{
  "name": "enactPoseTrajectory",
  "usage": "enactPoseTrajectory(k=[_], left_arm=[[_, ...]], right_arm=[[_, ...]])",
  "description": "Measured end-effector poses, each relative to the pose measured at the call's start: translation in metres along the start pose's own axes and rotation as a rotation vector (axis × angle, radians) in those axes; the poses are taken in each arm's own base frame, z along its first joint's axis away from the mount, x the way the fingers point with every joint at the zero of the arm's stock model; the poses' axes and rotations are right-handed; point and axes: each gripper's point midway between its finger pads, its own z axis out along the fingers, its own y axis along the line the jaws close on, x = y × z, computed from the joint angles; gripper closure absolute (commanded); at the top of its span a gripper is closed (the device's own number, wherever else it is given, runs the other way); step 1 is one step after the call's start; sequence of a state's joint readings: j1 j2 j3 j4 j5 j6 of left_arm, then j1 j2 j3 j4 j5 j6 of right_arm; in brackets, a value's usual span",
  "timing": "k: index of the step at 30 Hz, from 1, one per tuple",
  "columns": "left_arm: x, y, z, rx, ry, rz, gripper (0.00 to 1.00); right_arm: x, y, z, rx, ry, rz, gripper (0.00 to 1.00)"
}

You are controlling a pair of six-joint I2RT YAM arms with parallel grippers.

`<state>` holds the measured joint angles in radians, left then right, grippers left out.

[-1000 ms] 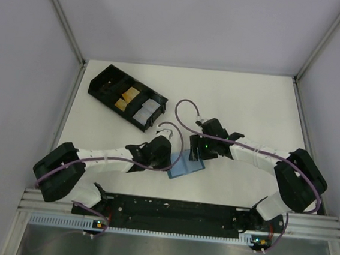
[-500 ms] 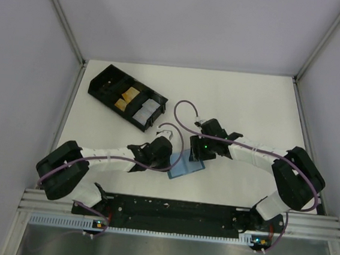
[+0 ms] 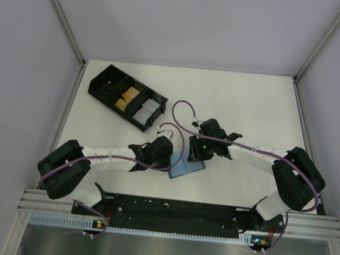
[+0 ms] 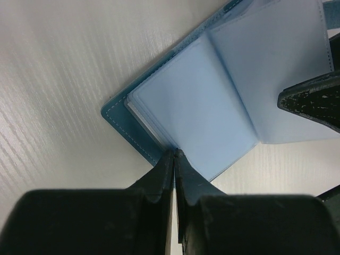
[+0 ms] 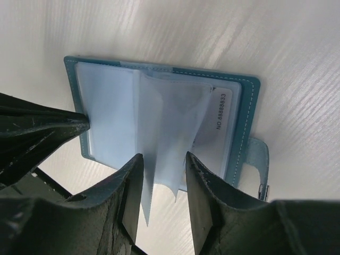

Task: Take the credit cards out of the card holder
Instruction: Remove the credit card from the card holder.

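Right end effector (image 5: 163, 159) astride translucent sleeve (image 5: 171, 114)

Blue card holder (image 5: 106, 106) lies open, card (image 5: 215, 141) inside.

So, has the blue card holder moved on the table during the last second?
No. The card holder keeps the same place and angle relative to the black tray.

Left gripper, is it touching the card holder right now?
Touching. In the left wrist view the left gripper, shut, has its tip on the near edge of the card holder, with no gap showing.
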<state>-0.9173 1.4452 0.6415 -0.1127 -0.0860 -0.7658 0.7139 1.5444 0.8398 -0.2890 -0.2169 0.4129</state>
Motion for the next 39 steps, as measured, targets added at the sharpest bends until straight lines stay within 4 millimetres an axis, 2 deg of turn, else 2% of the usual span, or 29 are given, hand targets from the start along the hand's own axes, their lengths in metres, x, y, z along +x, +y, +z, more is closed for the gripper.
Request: enactPoseTrajectory(k=[10, 15, 19, 23, 28, 39], left_arm=[[-0.001, -0.003, 0.001, 0.016, -0.012, -0.024, 0.94], [0.0, -0.001, -0.002, 0.029, -0.031, -0.052, 0.94], [0.001, 0.002, -0.002, 0.029, -0.034, -0.07, 0.94], [0.001, 0.001, -0.002, 0.029, -0.034, -0.079, 0.94], [0.001, 0.001, -0.002, 0.029, -0.034, -0.08, 0.94], [0.001, 0.001, -0.002, 0.03, -0.033, -0.08, 0.94]], right_arm=[[0.0, 0.028, 0.002, -0.113, 0.001, -0.012, 0.61], [0.003, 0.04, 0.007, -0.138, 0.018, -0.028, 0.51], [0.0, 0.031, 0.009, -0.08, -0.004, -0.027, 0.43], [-0.01, 0.019, -0.001, 0.001, -0.065, -0.031, 0.35], [-0.025, 0.013, -0.013, 0.055, -0.141, -0.046, 0.35], [-0.012, -0.001, -0.001, 0.11, -0.084, -0.044, 0.35]])
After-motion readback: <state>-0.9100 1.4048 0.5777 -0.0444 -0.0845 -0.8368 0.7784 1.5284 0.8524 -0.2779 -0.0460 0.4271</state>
